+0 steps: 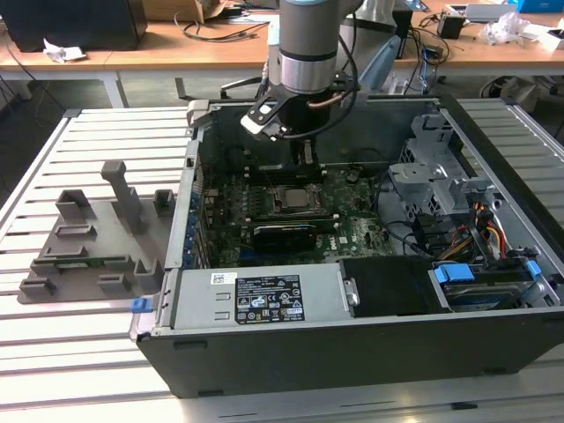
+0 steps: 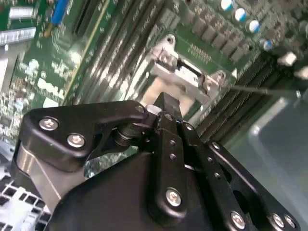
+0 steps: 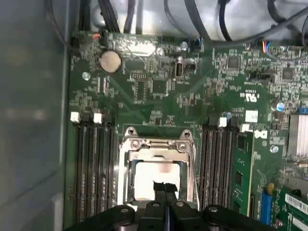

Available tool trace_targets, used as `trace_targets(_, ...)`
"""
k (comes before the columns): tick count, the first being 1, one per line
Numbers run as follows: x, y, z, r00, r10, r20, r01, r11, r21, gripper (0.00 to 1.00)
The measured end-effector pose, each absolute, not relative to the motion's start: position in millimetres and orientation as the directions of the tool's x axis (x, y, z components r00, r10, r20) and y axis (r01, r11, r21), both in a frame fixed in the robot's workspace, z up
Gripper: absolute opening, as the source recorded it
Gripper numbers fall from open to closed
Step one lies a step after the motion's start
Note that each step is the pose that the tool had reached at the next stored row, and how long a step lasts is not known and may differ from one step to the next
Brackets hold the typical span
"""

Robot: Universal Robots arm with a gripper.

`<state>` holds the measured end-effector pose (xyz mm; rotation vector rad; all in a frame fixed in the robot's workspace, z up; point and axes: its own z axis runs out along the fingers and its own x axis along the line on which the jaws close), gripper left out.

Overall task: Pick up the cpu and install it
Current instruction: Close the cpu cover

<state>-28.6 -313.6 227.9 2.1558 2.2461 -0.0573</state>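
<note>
The cpu (image 3: 156, 173) is a pale silvery square lying flat inside the metal-framed socket (image 3: 126, 163) on the green motherboard. In the exterior view it shows as a grey square (image 1: 296, 197) at the middle of the open computer case. My gripper (image 3: 165, 186) hangs just above it, with the two black fingers pressed together and nothing visible between them. In the second wrist view the gripper (image 2: 166, 103) points down at the cpu's pale surface (image 2: 158, 91). The arm reaches into the case from the back, and the gripper (image 1: 305, 159) sits a little above the socket.
Memory slots (image 3: 91, 163) flank the socket on both sides. The case walls (image 1: 352, 344), a drive cage (image 1: 432, 159) and cables (image 1: 485, 233) crowd the exterior view's right. A grey plastic fixture with upright posts (image 1: 97, 238) stands on the slatted table at the exterior view's left.
</note>
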Motion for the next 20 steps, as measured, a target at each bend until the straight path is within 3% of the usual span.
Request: trace_targets(20, -53.8, -315.3, 205.5, -0.041, 0.998, -0.045, 0.999, 0.041, -0.007, 0.11)
